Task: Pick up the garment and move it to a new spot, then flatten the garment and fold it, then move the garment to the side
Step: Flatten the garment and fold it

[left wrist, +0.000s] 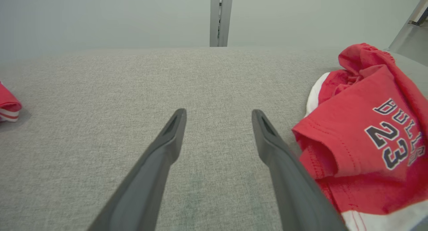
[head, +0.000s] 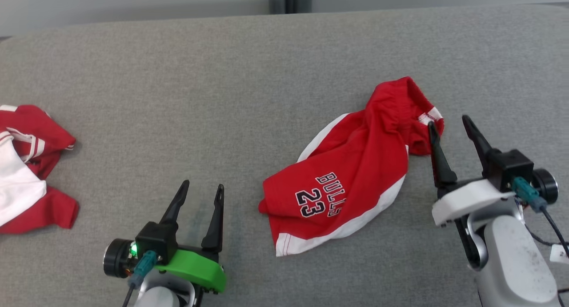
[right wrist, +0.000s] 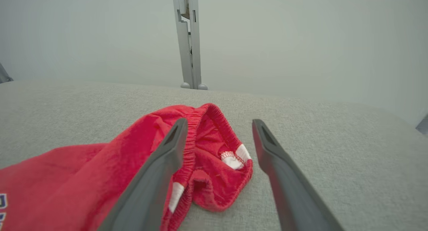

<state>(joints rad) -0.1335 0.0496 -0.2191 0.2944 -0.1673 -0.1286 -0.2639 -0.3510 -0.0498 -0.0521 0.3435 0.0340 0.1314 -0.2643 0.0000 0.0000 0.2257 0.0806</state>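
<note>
Head camera aimed down over grey surface (head: pixel 222 76); wrist cameras held low; red shorts (head: pixel 351 182) shared by all 3.

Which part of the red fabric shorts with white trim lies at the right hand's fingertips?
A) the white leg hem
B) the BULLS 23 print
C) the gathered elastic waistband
C: in the right wrist view the gathered elastic waistband of the red fabric shorts sits bunched at the fingertips of the open right hand, with nothing gripped.
</note>
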